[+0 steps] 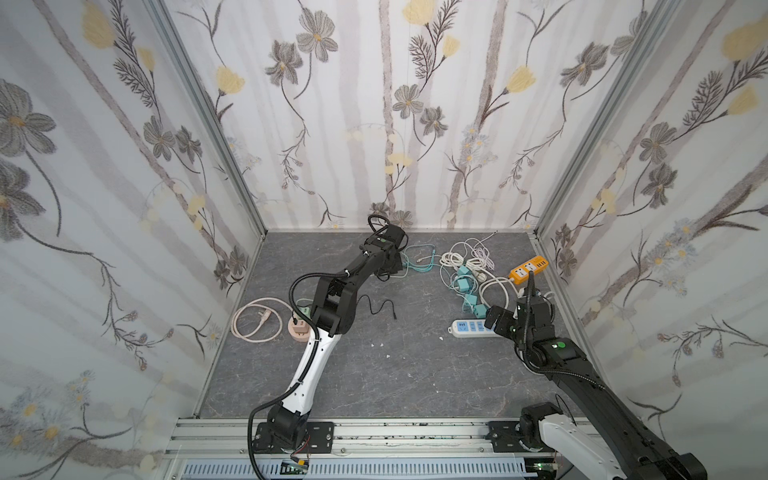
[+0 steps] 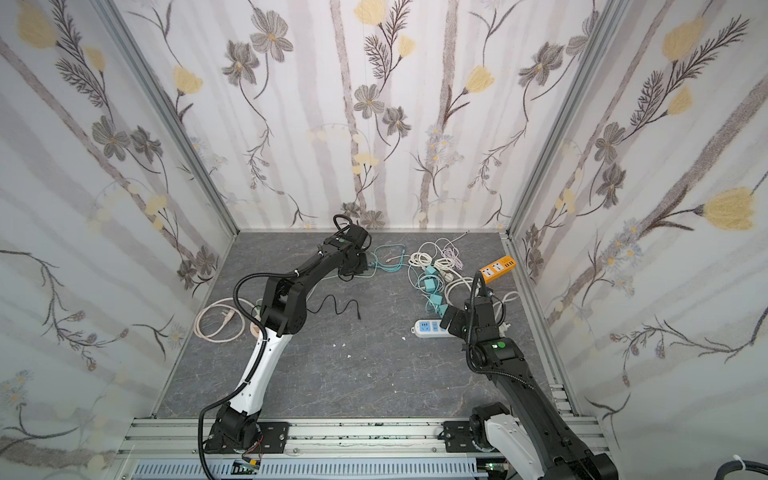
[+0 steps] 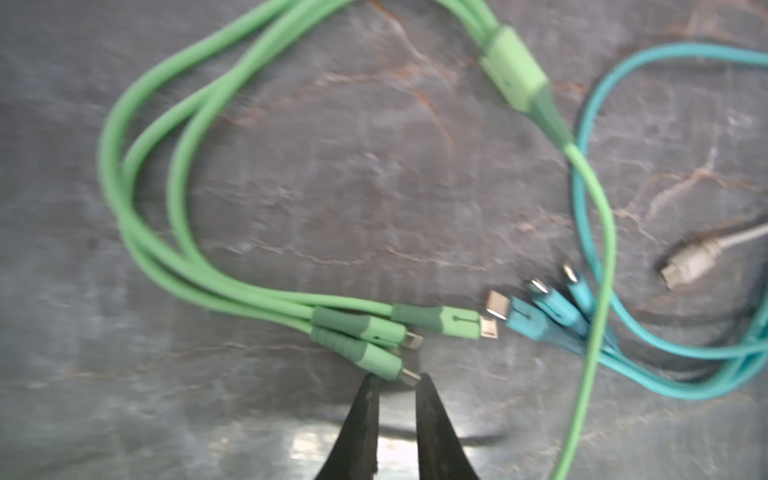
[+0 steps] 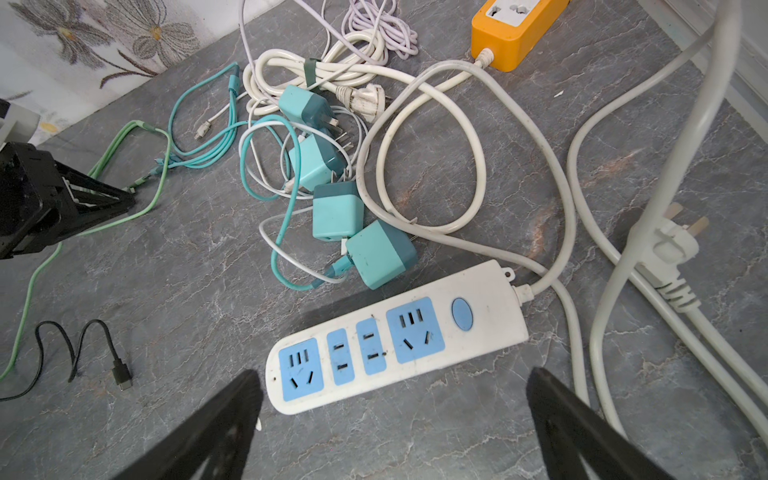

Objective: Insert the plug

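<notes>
We see a small room with flower walls (image 1: 374, 124) on three sides. The counter (image 1: 395, 374) is dark gray stone with thin pale cracks. A metal rail (image 1: 415, 436) runs along its 6 o'clock edge.

The left tool (image 3: 397, 378) is near 12 o'clock on the counter. Its two black fingers are a little apart, close to the metal tip of a green plug (image 3: 374, 359), which lies on the gray stone.

The right tool (image 4: 392, 374) is spread wide above a white power strip (image 4: 478, 316) at 3 o'clock. Four teal chargers (image 4: 336, 210) sit in a pile of white cords close by. An orange power strip (image 1: 528, 268) lies at 2 o'clock. A beige cord (image 1: 253, 322) loops at 9 o'clock.
</notes>
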You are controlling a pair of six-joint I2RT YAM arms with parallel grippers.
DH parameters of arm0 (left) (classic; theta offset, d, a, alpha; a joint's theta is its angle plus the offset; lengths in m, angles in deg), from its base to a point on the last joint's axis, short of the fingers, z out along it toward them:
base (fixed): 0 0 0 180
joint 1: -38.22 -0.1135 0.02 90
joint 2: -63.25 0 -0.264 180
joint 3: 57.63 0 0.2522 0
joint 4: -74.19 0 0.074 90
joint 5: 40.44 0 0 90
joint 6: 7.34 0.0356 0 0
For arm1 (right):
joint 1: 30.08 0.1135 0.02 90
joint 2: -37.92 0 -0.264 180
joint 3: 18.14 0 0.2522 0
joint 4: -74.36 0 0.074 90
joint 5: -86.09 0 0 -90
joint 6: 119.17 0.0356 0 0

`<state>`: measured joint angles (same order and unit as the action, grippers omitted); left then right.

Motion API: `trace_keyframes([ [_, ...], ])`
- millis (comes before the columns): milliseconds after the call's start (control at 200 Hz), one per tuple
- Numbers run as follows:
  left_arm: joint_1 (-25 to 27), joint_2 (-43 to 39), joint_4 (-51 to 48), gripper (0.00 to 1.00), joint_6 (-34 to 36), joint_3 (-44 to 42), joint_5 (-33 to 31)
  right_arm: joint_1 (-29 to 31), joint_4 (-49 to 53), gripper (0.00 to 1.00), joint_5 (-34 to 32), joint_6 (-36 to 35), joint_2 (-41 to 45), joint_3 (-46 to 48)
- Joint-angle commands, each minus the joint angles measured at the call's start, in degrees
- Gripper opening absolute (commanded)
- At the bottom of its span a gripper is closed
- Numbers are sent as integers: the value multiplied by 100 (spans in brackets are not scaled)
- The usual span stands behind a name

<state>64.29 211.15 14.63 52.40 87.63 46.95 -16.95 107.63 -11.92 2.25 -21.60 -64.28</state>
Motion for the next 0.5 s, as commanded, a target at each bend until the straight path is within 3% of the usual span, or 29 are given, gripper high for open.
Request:
trace_keyframes([
  [0, -379, -76, -419, 21, -101, -435, -427, 6, -157, 99, -51, 109, 23, 5],
  [245, -1332, -242, -447, 23, -224, -428, -606, -9, -157, 99, -27, 172, -84, -11],
  [365, -1490, -569, -417, 26, -145, -459, -376, -116, -1, 99, 234, 108, -380, -152],
  [415, -1446, -767, -308, 35, 13, -501, -55, -143, 72, 99, 347, 97, -517, -242],
  [495, -1186, -1073, -63, 63, 521, -590, 157, -153, 101, 99, 493, 81, -731, -370],
])
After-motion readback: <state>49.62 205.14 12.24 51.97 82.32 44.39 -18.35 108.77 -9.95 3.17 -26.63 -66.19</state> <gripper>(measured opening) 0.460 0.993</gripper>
